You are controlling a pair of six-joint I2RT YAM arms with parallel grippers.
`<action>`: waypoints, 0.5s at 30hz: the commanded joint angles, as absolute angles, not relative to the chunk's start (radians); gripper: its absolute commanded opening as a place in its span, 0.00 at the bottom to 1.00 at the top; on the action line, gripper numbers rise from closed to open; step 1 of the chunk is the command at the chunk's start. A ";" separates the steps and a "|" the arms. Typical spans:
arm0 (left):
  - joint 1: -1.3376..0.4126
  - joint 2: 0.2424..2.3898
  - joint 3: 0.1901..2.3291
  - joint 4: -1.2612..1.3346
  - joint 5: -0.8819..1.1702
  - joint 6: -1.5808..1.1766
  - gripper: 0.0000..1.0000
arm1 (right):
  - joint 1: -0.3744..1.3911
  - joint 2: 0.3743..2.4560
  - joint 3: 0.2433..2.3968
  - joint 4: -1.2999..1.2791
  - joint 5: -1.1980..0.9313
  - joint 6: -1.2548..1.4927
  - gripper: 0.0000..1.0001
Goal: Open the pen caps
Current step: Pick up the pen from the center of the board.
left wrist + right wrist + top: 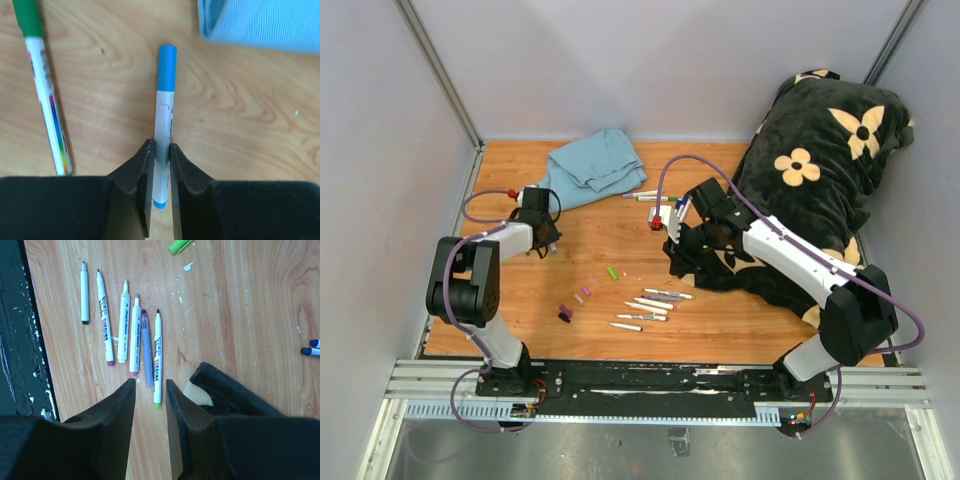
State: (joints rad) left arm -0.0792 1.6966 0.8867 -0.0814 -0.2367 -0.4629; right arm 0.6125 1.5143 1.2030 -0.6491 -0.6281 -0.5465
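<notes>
A black plush pillow with cream flowers (820, 150) blocked the wooden table's (610, 235) right side. A crumpled light-blue cloth (590, 165) filled the far left, its edge near a blue-capped white marker (164, 110). Several markers lay between pillow and cloth. Loose small coloured plastic caps (585, 292) and uncapped white markers (132, 330) cluttered the near middle.

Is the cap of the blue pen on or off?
On: the blue cap covers the tip of the pen between the left gripper fingers.

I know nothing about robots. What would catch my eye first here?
A big black pillow with cream flowers sprawls along the right side of the table. On the left, the left gripper pinches a marker that wears its blue cap. Several uncapped markers lie side by side mid-table.
</notes>
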 commanded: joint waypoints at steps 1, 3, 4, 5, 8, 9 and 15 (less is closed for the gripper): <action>-0.128 1.624 0.808 -0.179 -0.284 -0.457 0.20 | 0.584 1.480 1.195 -0.662 -0.646 -0.545 0.32; -0.158 1.596 0.784 -0.189 -0.297 -0.462 0.20 | 0.584 1.480 1.195 -0.662 -0.648 -0.544 0.32; -0.174 1.582 0.775 -0.193 -0.298 -0.463 0.20 | 0.584 1.480 1.196 -0.662 -0.647 -0.544 0.32; -0.187 1.574 0.768 -0.196 -0.298 -0.462 0.20 | 0.584 1.480 1.196 -0.663 -0.647 -0.544 0.32; -0.213 1.562 0.756 -0.195 -0.268 -0.444 0.22 | 0.583 1.480 1.196 -0.661 -0.645 -0.543 0.32; -0.215 1.564 0.758 -0.194 -0.257 -0.435 0.23 | 0.582 1.480 1.195 -0.661 -0.646 -0.543 0.32; -0.214 1.629 0.799 -0.209 -0.224 -0.385 0.34 | 0.577 1.478 1.194 -0.662 -0.647 -0.543 0.32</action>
